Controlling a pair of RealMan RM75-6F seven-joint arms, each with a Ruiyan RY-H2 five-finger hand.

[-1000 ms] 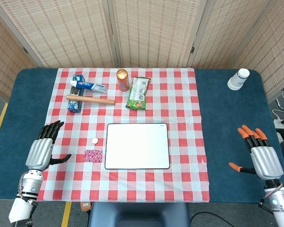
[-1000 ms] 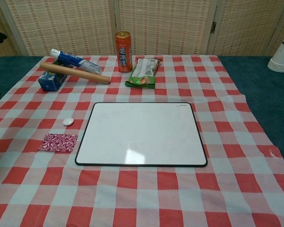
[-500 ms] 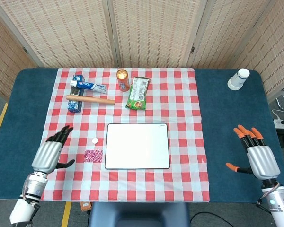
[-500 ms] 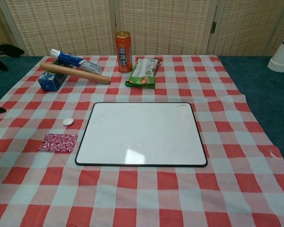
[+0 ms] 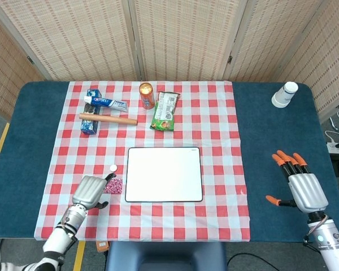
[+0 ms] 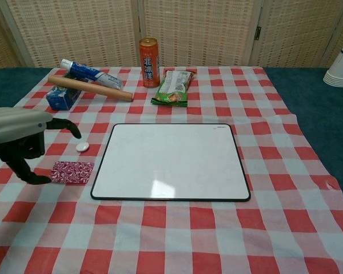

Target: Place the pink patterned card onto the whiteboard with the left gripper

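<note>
The pink patterned card (image 6: 72,172) lies flat on the checked cloth just left of the whiteboard (image 6: 170,161); in the head view the card (image 5: 115,186) is partly covered by my left hand. My left hand (image 5: 91,192) hovers over the card's left side, fingers curled downward and apart, holding nothing. In the chest view the left hand (image 6: 24,139) is above and left of the card, its thumb tip close to the card's left edge. The whiteboard (image 5: 164,174) is bare. My right hand (image 5: 300,187) is open over the blue table at the far right.
A small white disc (image 6: 82,146) lies just behind the card. At the back stand an orange can (image 6: 149,54), a green snack bag (image 6: 173,87), a wooden rolling pin (image 6: 90,88), a toothpaste tube (image 6: 90,72) on a blue box. White cups (image 5: 285,94) stand at the back right.
My left hand has moved right from the cloth's left edge to hover over the pink card, fingers curling downward. The right hand has shifted slightly left.
</note>
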